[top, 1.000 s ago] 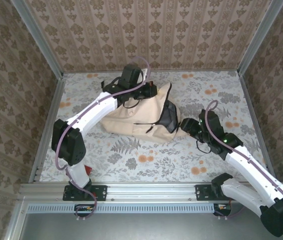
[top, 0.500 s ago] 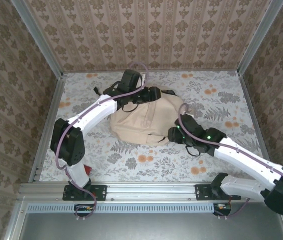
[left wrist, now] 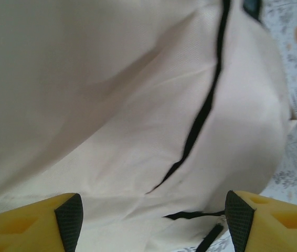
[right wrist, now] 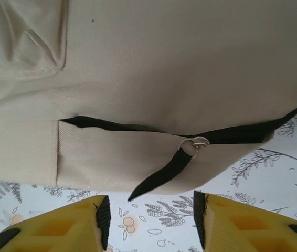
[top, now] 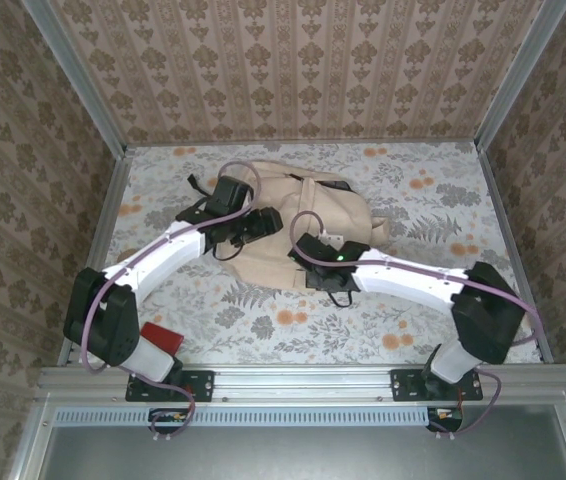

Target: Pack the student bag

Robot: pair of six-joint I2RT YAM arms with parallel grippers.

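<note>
The student bag (top: 313, 205), a beige fabric backpack with dark zipper lines, lies flat at the middle of the table. My left gripper (top: 266, 224) is over its left side. In the left wrist view that gripper (left wrist: 154, 220) stands open above the cloth (left wrist: 112, 105), with a black zipper line (left wrist: 203, 110) running ahead of it. My right gripper (top: 301, 247) is at the bag's near edge. In the right wrist view it (right wrist: 151, 220) is open, and a black zipper pull strap (right wrist: 161, 176) on a metal ring (right wrist: 193, 143) hangs just ahead of the gap, untouched.
The floral tablecloth (top: 293, 320) shows in front of the bag. A black strap (top: 195, 185) pokes out at the bag's far left. A red part (top: 161, 338) sits by the left arm's base. Patterned walls and metal posts (top: 98, 215) close in the table.
The left gripper has let go of the bag's top, opened and drawn back to the left. The bag has slumped flat. The right arm has swung left to the bag's near edge.
</note>
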